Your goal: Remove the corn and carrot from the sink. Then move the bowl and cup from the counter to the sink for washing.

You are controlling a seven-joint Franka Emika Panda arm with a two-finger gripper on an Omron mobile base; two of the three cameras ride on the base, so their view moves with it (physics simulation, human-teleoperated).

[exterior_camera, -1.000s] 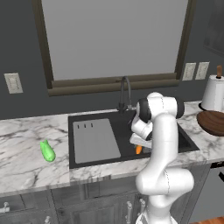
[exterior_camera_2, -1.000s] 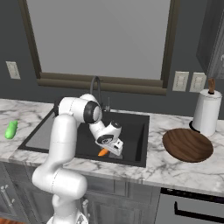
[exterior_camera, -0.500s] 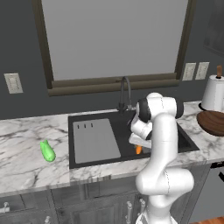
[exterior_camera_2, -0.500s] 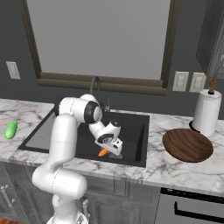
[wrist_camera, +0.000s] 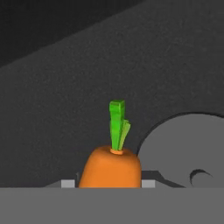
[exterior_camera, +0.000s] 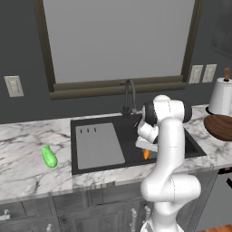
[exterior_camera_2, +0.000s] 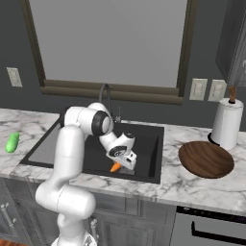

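One carrot, one corn, one bowl and one sink show, along with a single paper towel roll standing at the far right of the counter. The sink, a black basin set into the white marble, has a grey drainboard panel on its left half and a dark curved faucet behind it; the carrot sits in the right half of the basin, near the front wall, at the gripper, which reaches down into the sink. In the hand view the carrot lies right at the bottom between the fingertips, its green top pointing away over the dark basin floor, with the round drain just to its right. The fingers appear closed on the carrot's body, though the tips themselves are mostly hidden. The corn lies out of the sink on the counter, well to the left of the basin. The wooden bowl rests on the counter to the right of the sink, near the paper towel roll, and nothing shows inside it.
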